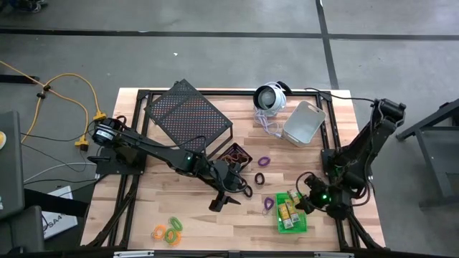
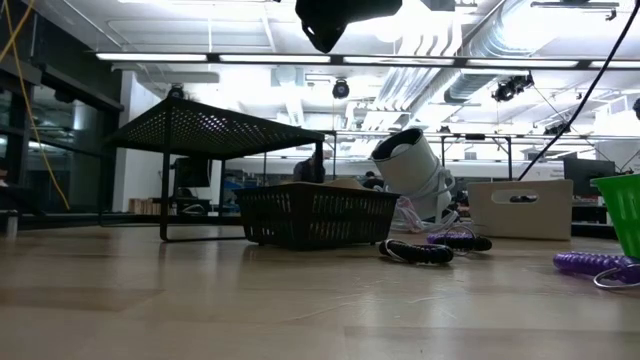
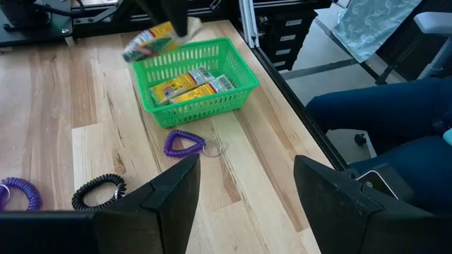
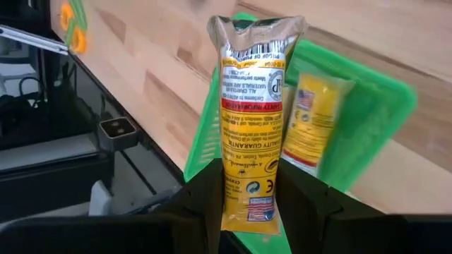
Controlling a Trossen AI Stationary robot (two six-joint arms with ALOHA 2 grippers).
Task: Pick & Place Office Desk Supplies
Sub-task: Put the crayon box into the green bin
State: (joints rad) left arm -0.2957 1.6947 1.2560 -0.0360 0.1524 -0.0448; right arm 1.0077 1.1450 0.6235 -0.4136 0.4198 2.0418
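A green bin near the table's front right holds yellow packets. Above it my right gripper is shut on one more yellow packet; from above, that gripper stands at the bin's far edge. My left gripper is open with nothing between its fingers, at mid-table. A purple loop, a black loop and another purple loop lie flat on the wood. Orange and green loops lie near the front left. My right gripper pinches the yellow packet by one short end between its two fingers. The packet runs on beyond the fingertips, in line with the fingers, which slant downward. It is lifted clear over the green bin's rim, as the left wrist view also shows.
A black bin stands mid-table beside a large black mesh rack. A grey bin and a round white device sit at the far right. A person's legs show beyond the table's front edge.
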